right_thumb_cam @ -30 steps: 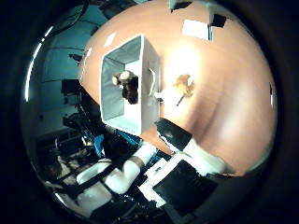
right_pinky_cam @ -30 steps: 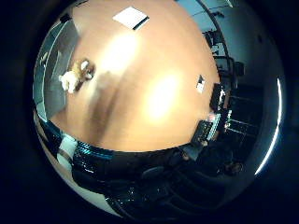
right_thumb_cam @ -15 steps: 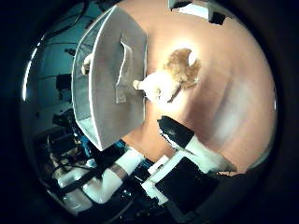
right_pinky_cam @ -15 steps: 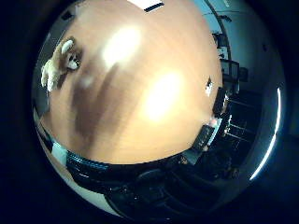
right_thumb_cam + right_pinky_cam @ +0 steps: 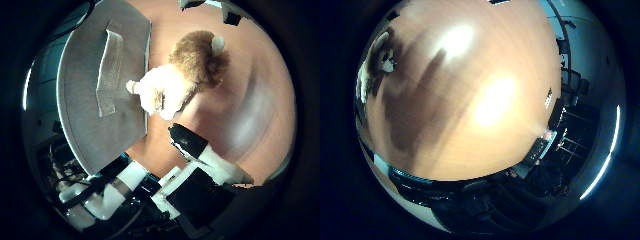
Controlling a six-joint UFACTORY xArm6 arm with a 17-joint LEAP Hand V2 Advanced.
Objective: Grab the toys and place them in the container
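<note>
In the thumb side palm view a tan and white plush toy (image 5: 185, 75) lies on the wooden table (image 5: 250, 110), right beside the outer wall of the white container (image 5: 100, 90). The toy fills much of this view, so it is close under the palm. The container's inside is hidden. My right hand (image 5: 200, 155) shows a black and white finger reaching out straight beside the toy, away from it; the hand holds nothing. In the little finger side palm view much of the toy (image 5: 387, 62) shows by the hand's shadow.
The little finger side palm view shows broad bare tabletop (image 5: 490, 100) with bright light patches. Beyond the table's edge stand dark chairs and office gear (image 5: 555, 140). The arm's white base parts (image 5: 110, 195) show past the container.
The hand has come down towards the toy and container: both have grown much larger in the thumb side view, and the container's inside has gone out of sight.
</note>
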